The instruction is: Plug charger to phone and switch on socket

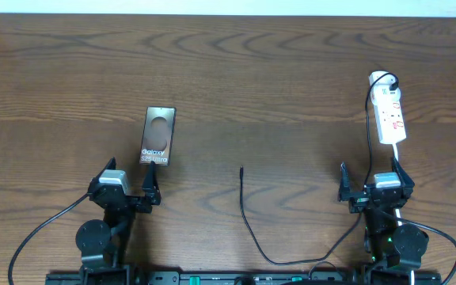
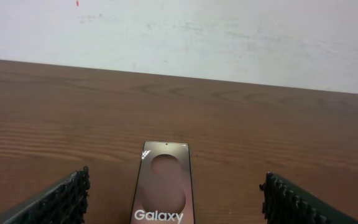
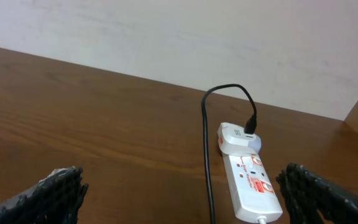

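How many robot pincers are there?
2. The left pincer sits by the near end of the phone; the right pincer sits by the near end of the socket. Both open.

- One phone (image 1: 158,136).
- One charger (image 1: 248,226), a single black cable.
- One socket (image 1: 390,117).
- One white adapter (image 1: 381,80) plugged into its far end, as far as the view lets me tell.
- Two tools: left tool (image 1: 127,178), right tool (image 1: 370,178).
- One table (image 1: 275,71).

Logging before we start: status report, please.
Left gripper and right gripper open, empty. Phone flat, unplugged; charger tip lying loose mid-table. Socket ahead of right gripper. Nothing in the way.
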`<move>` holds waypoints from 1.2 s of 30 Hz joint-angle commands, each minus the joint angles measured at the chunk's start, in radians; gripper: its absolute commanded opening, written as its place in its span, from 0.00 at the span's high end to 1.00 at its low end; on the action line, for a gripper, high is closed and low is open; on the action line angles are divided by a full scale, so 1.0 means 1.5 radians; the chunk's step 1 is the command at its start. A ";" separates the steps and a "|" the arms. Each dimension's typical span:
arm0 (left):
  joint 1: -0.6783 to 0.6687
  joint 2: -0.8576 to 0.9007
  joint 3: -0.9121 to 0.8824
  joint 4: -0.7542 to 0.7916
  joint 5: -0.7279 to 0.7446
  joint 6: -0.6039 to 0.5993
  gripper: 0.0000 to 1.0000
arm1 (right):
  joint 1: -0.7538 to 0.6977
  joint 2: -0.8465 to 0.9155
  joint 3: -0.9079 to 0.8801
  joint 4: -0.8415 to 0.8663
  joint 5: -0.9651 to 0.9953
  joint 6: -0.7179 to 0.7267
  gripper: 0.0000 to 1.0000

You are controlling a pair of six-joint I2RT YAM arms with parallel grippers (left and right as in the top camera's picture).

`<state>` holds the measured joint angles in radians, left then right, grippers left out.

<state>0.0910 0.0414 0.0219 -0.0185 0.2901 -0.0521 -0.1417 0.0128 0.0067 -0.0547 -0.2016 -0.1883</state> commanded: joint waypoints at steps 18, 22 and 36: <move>0.002 0.001 -0.006 -0.030 0.016 -0.003 0.13 | 0.004 -0.001 -0.001 -0.004 0.006 0.008 0.01; 0.002 0.001 -0.007 -0.030 0.022 -0.004 0.13 | 0.004 -0.001 -0.001 -0.004 0.006 0.008 0.01; 0.002 0.001 0.028 0.013 0.064 -0.004 0.13 | 0.004 -0.001 -0.001 -0.004 0.006 0.008 0.01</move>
<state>0.0910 0.0414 0.0219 0.0032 0.3412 -0.0525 -0.1417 0.0128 0.0067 -0.0551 -0.2016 -0.1883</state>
